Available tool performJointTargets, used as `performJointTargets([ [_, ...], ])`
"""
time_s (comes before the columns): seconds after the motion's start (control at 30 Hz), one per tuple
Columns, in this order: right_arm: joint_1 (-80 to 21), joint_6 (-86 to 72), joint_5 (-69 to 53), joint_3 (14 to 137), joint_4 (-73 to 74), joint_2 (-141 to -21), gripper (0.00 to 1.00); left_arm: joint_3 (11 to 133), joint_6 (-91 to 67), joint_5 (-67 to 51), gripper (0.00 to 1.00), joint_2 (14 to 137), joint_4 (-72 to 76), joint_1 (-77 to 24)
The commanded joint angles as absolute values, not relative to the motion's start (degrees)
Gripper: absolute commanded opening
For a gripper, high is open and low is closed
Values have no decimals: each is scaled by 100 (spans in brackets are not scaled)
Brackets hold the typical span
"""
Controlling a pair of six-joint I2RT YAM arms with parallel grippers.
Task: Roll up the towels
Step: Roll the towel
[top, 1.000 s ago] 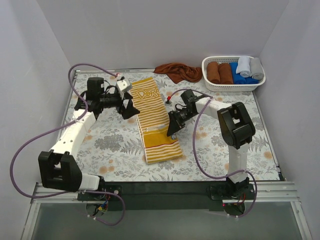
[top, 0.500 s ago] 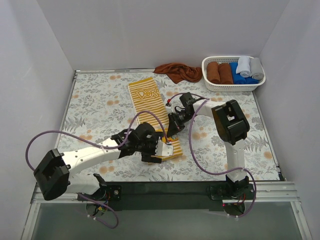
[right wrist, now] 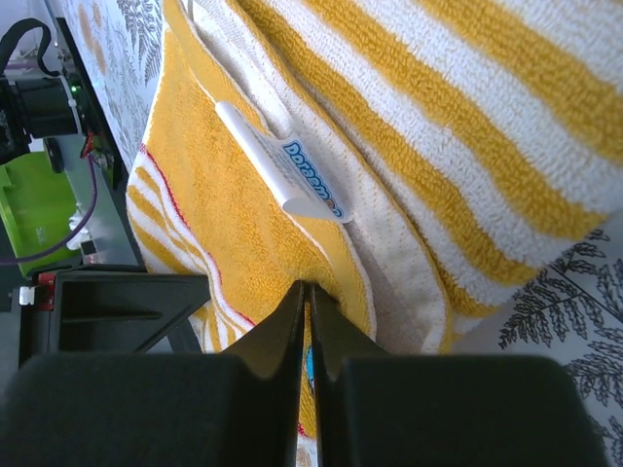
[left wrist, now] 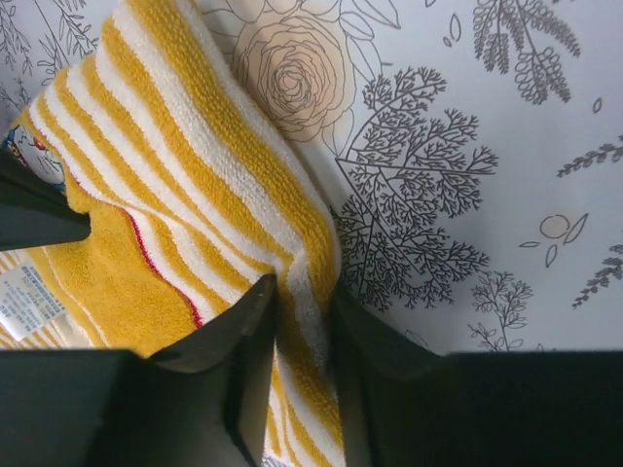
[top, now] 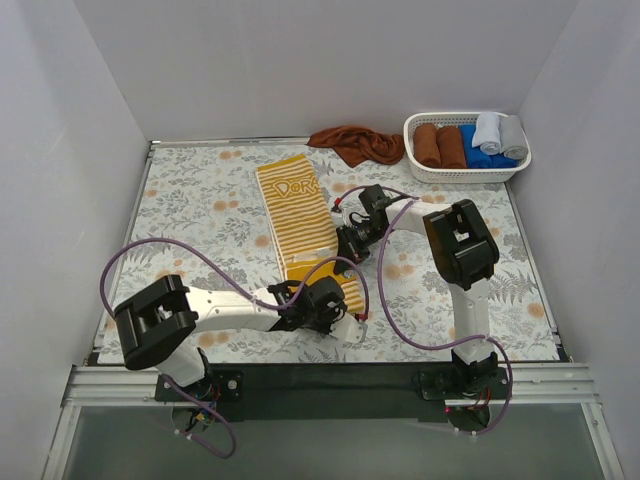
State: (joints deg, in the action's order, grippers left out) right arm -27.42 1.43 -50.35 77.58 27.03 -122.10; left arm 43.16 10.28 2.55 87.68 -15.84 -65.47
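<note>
The mustard-yellow striped towel (top: 300, 215) lies flat and lengthwise in the middle of the table. Its near end is folded back, which shows a white label (right wrist: 292, 180). My left gripper (top: 345, 318) is at the middle of the near edge, shut on a pinched fold of the striped edge (left wrist: 302, 321). My right gripper (top: 348, 248) is at the towel's right side, its jaws shut on a thin layer of the folded-back yellow cloth (right wrist: 309, 292). The rust-brown towel (top: 355, 143) lies crumpled at the far edge, away from both grippers.
A white basket (top: 470, 174) at the far right holds two brown rolls (top: 440, 145), a blue one (top: 482, 155) and a grey one (top: 503, 132). The floral tablecloth (top: 200, 200) covers the table. White walls stand on three sides. Purple cables loop from both arms.
My left arm swung from the far left to the middle of the towel's near edge and shut on it. The right gripper closed further on the towel's side.
</note>
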Motion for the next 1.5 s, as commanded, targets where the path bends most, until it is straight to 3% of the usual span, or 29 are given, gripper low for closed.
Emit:
performJointTargets([
  [0.0, -2795, 334, -4465, 7673, 2689, -12077, 9, 4499, 914, 291, 22, 8851, -1985, -6548],
  [0.07, -2804, 387, -4439, 7577, 2794, -11998, 8, 4640, 888, -455, 17, 8728, -2327, -6548],
  [0.1, -2839, 413, -4412, 7524, 2821, -11884, 8, 4754, 870, -631, 7, 8667, -2599, -6548],
  [0.13, -2856, 439, -4395, 7471, 2847, -11805, 8, 4772, 835, -807, 3, 8596, -2680, -6548],
  [0.2, -2926, 474, -4368, 7269, 2874, -11568, 8, 4851, 773, -1220, 0, 8456, -2855, -6461],
  [0.6, -2997, 817, -4448, 7760, 3384, -11144, 9, 5730, 783, -3838, 0, 8639, -3946, -5029],
  [1.13, -3269, 1125, -4166, 7664, 3498, -11778, 9, 6661, 1195, -5053, 13, 9992, -4333, -3147],
  [1.37, -3182, 1344, -3841, 7954, 3937, -11418, 21, 6706, 1573, -5309, 16, 10494, -4456, -2883],
  [1.47, -3015, 1362, -3709, 7972, 4060, -11145, 31, 6750, 1643, -5326, 17, 10582, -4473, -2865],
])
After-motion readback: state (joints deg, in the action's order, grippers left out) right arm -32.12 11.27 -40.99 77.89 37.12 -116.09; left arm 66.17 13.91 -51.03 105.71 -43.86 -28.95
